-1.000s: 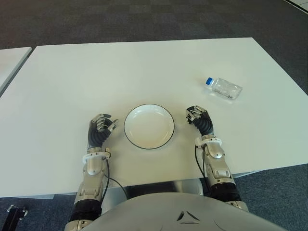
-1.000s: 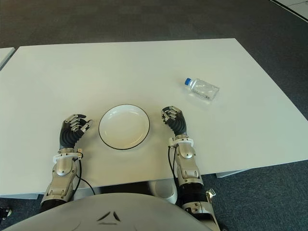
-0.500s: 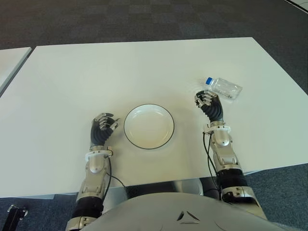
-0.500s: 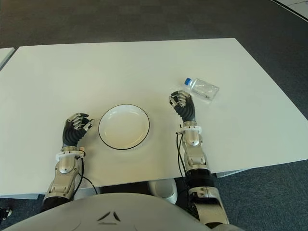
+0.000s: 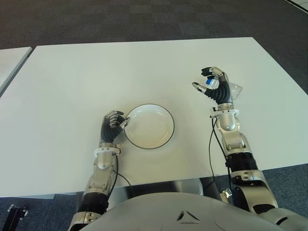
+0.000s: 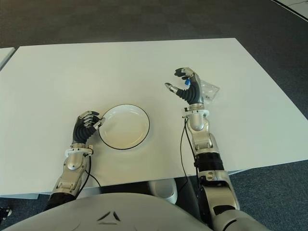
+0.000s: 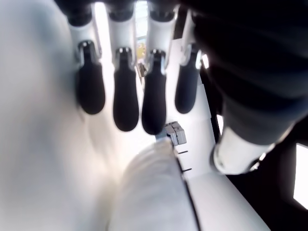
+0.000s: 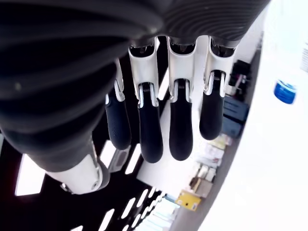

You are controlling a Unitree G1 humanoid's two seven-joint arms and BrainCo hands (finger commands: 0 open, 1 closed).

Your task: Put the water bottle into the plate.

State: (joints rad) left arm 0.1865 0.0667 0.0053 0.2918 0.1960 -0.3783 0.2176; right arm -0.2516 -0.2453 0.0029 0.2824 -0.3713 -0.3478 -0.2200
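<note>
1. Risk: the water bottle (image 5: 230, 89) lies on its side on the table (image 5: 96, 72), so it will likely roll. A first touch from the fingertips rather than the palm could knock it farther from the plate (image 5: 149, 126), toward the table's right edge.
2. Risk: the bottle is clear, thin plastic and looks nearly empty. A hard squeeze could dent it or make it squirt out of the grip.
3. Risk: the carry back to the plate is a long sideways move. A shallow hold near the blue cap (image 5: 209, 82) could let the body swing and miss the rim.
4. Right hand (image 5: 216, 86): raised well beyond and to the right of the plate, directly over the bottle's cap end, forearm angled up from the near table edge. Fingers spread and only gently bent, thumb set apart. It holds nothing; no contact with the bottle is evident.
5. Left hand (image 5: 113, 126): just beside the plate's left rim, fingers loosely curled, nothing in it. Whether the fingertips touch the rim, cannot tell.
6. Bottle position: still on the table, well apart from the plate, on its far right side. The plate is bare.
</note>
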